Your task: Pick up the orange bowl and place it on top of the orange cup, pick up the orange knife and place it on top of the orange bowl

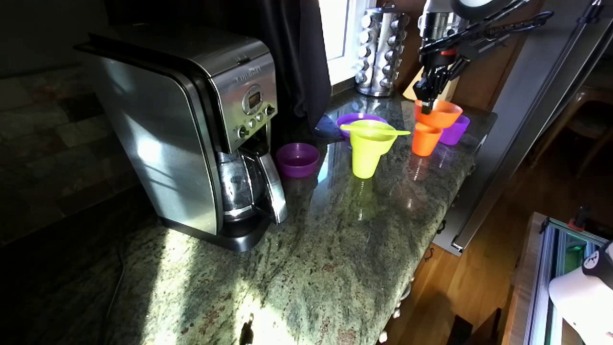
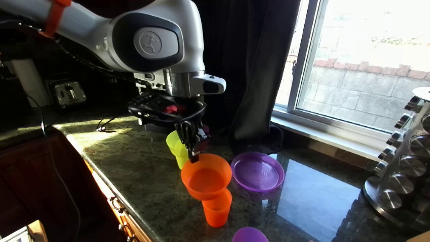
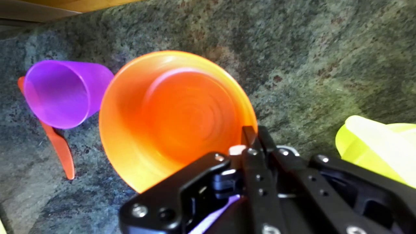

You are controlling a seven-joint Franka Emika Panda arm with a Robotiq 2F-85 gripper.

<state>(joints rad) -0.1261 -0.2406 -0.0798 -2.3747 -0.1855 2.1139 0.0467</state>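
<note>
The orange bowl (image 1: 443, 115) is held by its rim, right side up, over the orange cup (image 1: 425, 141). The bowl (image 2: 206, 178) and the upright cup (image 2: 218, 211) overlap in both exterior views; I cannot tell if they touch. The cup is hidden under the bowl (image 3: 182, 113) in the wrist view. My gripper (image 3: 255, 131) is shut on the bowl's rim, one finger inside and one outside; it also shows in both exterior views (image 1: 426, 106) (image 2: 194, 158). The orange knife (image 3: 60, 151) lies on the counter, partly behind the purple cup in the wrist view.
A purple cup (image 3: 58, 94) stands beside the orange cup. A yellow cup (image 1: 365, 165) carries a yellow bowl and yellow knife (image 1: 376, 129). A purple plate (image 2: 258, 172), a purple bowl (image 1: 298, 163), a coffee maker (image 1: 191, 143) and a spice rack (image 1: 380, 52) stand along the counter.
</note>
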